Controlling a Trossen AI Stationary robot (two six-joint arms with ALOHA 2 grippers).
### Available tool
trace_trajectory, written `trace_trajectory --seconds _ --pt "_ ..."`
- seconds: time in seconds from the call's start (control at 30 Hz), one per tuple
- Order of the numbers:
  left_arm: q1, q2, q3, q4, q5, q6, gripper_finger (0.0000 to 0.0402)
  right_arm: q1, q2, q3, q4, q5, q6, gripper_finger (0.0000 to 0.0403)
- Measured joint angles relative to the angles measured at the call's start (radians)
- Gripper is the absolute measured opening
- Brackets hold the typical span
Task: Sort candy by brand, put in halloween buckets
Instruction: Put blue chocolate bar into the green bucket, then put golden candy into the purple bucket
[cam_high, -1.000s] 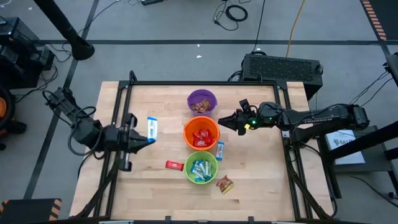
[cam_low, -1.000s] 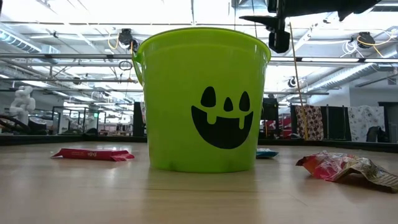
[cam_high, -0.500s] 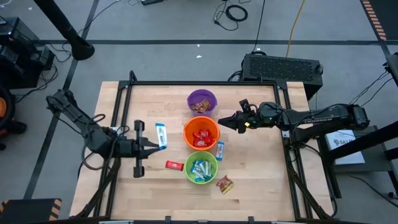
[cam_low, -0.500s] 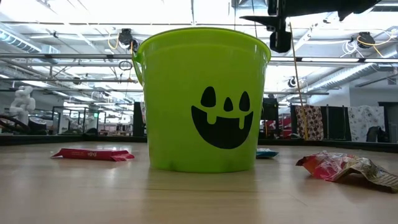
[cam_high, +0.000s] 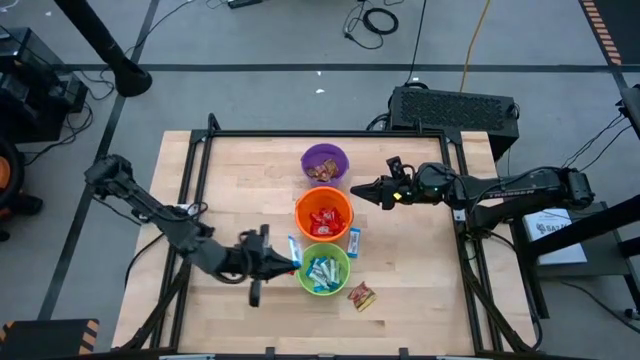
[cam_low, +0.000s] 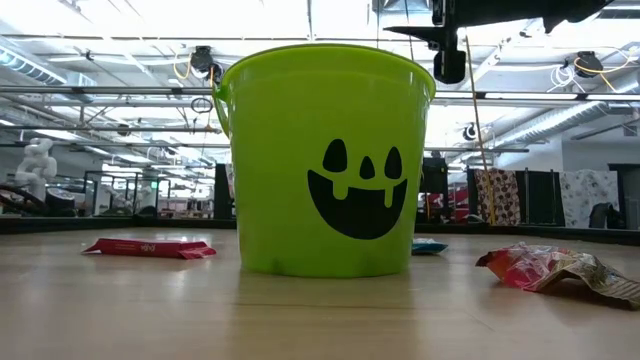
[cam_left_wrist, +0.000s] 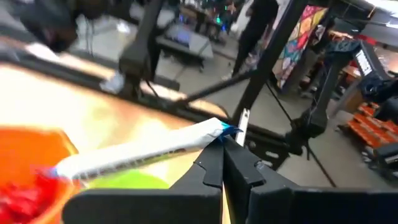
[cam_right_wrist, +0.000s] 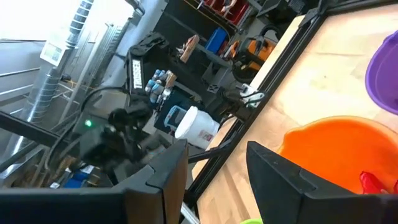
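A: Movement from above: left gripper has come from 9 o'clock to the green bucket, pinching a blue-and-white candy.
B: And right gripper?
A: It stays at 3 o'clock of the orange bucket, fingers apart.
B: Low view?
A: Wooden table, red candy lying at 9 o'clock of the bucket, workshop ceiling behind.

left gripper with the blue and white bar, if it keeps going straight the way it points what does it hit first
Probably the green bucket. In the high view the left gripper, shut on the blue-and-white bar, points right across the table at the bucket's near rim. Its height is unclear, so it might instead pass over the rim.
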Motion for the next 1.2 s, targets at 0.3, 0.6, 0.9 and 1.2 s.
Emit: trace_trajectory --seconds 0.3,0.6,0.9,1.2 --pt "0.105 0.119 0.0 0.002 0.262 -0.274 0.0018 0.019 0.0 0.0 0.011 0.001 -0.002 0.0155" --pt "0.185 0.137 0.0 -0.043 0.344 -0.608 0.0068 0.065 0.0 0.0 0.014 0.002 0.021 0.0155" --pt "0.248 0.131 0.0 -0.02 0.495 -0.838 0.0139 0.101 -0.08 0.0 -0.227 -0.029 0.062 0.0155" --pt "0.282 0.126 0.0 -0.002 0.663 -0.868 0.0146 0.192 -0.147 0.0 -0.506 -0.086 0.085 0.0155"
